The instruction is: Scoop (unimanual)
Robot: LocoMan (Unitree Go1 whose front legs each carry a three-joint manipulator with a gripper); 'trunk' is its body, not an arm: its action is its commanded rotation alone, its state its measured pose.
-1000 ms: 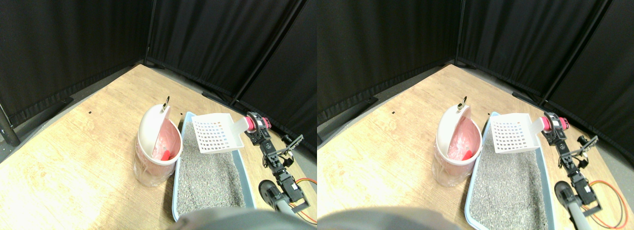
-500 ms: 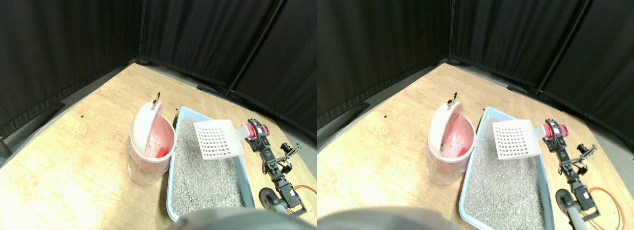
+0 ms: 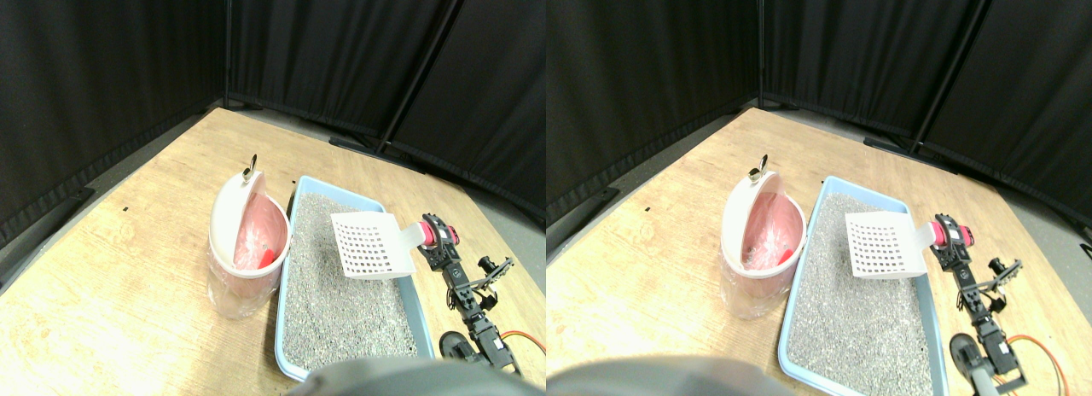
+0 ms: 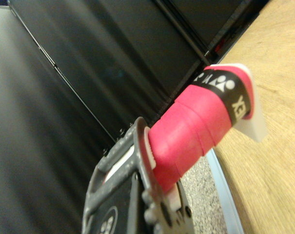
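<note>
A white slotted scoop (image 3: 368, 247) hangs tilted above the right side of the light-blue litter tray (image 3: 284, 268), which is filled with grey litter (image 3: 341, 311). No load shows on the scoop's blade. Its pink wrapped handle (image 3: 439, 235) sits in my right gripper (image 3: 435, 239), which is shut on it beyond the tray's right rim. In the wrist view the pink handle (image 4: 196, 126) runs out past the dark jaw frame (image 4: 123, 195), with the tray's rim (image 4: 225, 190) beneath. Left of the tray stands a white bin (image 3: 230, 285) with a pink liner, its lid (image 3: 226, 217) swung up and a red piece (image 3: 266, 257) inside.
Everything stands on a wooden table (image 3: 128, 268) closed in by black curtains (image 3: 341, 55). My arm's dark links (image 3: 469, 294) and an orange cable (image 3: 525, 340) rise at the lower right, beside the tray's right rim.
The camera has shifted, so the whole picture has slid. Against the tray, the scoop has come away from the far end by the bin toward the tray's right middle.
</note>
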